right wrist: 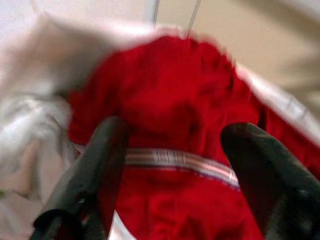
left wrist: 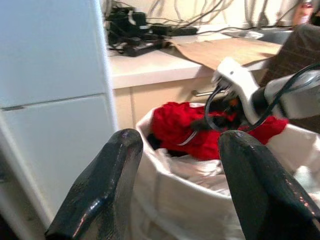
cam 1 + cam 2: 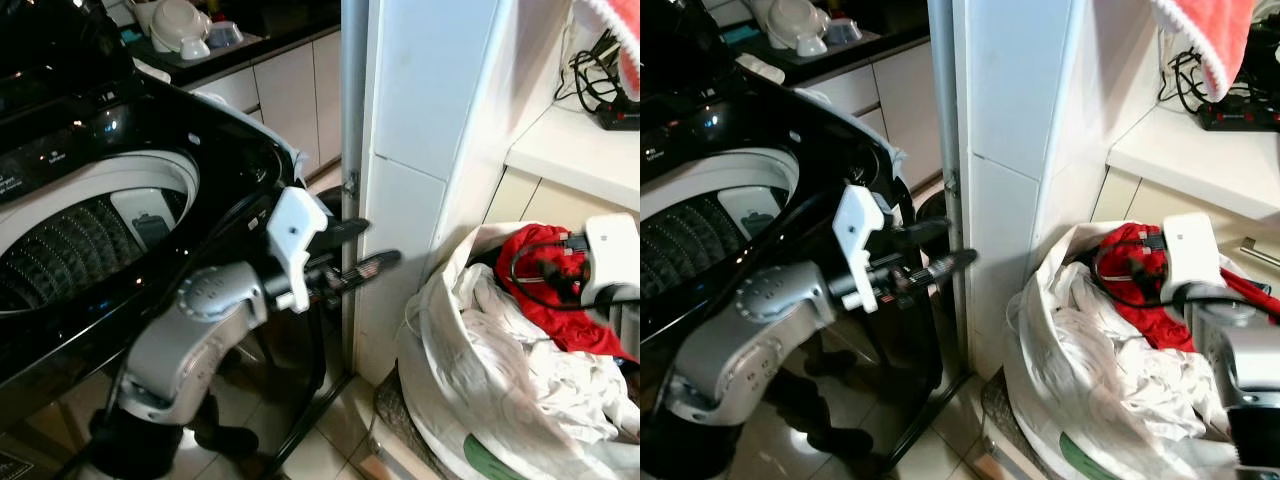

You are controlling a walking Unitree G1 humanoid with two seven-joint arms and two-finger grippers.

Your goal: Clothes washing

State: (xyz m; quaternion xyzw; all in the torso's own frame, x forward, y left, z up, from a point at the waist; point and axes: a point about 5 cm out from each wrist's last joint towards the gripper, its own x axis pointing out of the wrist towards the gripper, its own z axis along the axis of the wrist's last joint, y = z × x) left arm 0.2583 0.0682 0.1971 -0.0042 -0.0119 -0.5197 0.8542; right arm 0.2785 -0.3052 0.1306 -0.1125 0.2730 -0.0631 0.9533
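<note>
Laundry fills the white bag beside the open washing machine. Right gripper, fingers spread, hangs over the red garment at the bag's back rim, apparently to grasp it. Left gripper, spread, hovers empty between machine and bag.

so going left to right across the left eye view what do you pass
washing machine drum → left pincer → white tiled pillar → white laundry bag → red garment → right arm's white wrist
</note>
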